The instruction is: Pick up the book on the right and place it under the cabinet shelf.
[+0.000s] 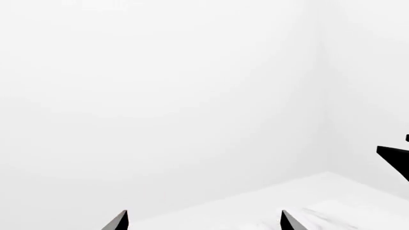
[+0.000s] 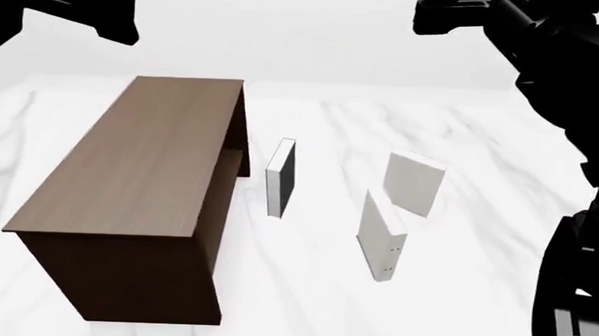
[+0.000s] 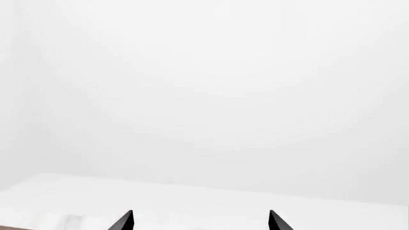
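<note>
The book (image 2: pixel 414 185), a plain off-white slab, stands upright on the marble table (image 2: pixel 480 144), right of the centre in the head view. The dark-brown cabinet (image 2: pixel 140 170) lies at the left, and the edge of its cabinet shelf (image 2: pixel 231 171) shows in the open side that faces the books. Both arms are raised high above the table: the left arm (image 2: pixel 76 7) at the top left, the right arm (image 2: pixel 504 22) at the top right. My left gripper (image 1: pixel 204 220) and right gripper (image 3: pixel 201 220) are open and empty, facing white wall. Neither wrist view shows the book.
A book with a black face (image 2: pixel 279 178) stands upright just right of the cabinet. A pale book with small dark dots on its narrow edge (image 2: pixel 380 234) stands in front of the plain one. A black arm part (image 1: pixel 393 155) shows in the left wrist view.
</note>
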